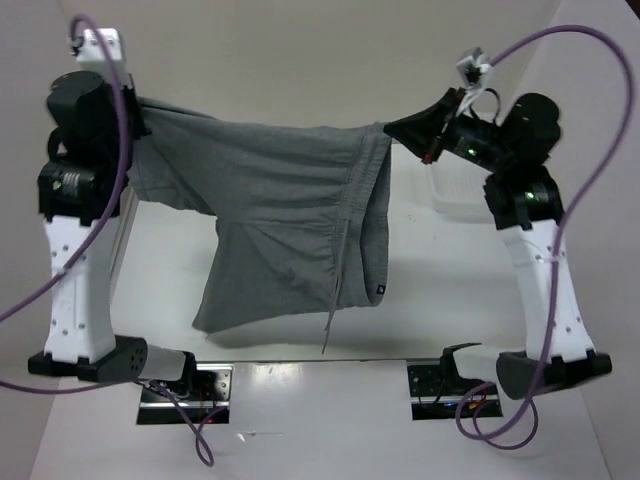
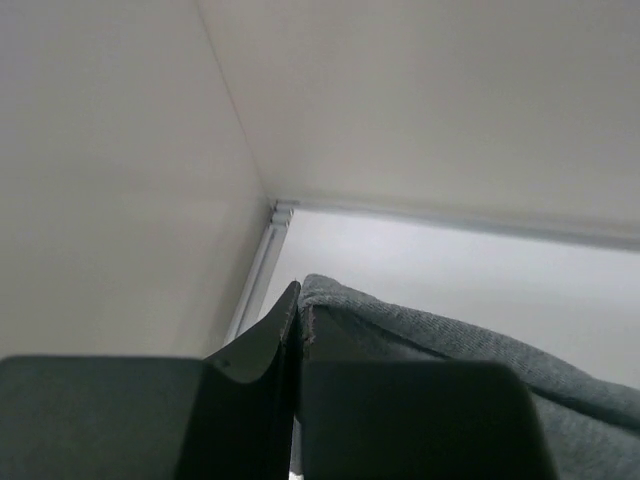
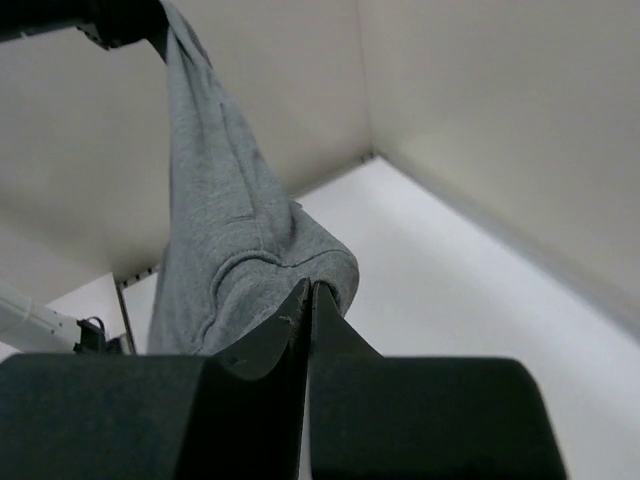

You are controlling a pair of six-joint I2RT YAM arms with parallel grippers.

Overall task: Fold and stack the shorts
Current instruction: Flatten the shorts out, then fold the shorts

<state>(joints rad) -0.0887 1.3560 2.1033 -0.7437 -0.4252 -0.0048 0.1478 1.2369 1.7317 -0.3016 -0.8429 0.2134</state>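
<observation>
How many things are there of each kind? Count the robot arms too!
robot arms: 2 (left arm, right arm)
grey shorts: 1
white basket: 1
total: 4

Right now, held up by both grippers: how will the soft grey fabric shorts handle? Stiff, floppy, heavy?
Probably floppy: the soft grey fabric shorts sag between left gripper and right gripper, legs hanging limp. Likely light: fingertip pinches alone carry them. The thin dangling drawstring may trail or snag.
</observation>
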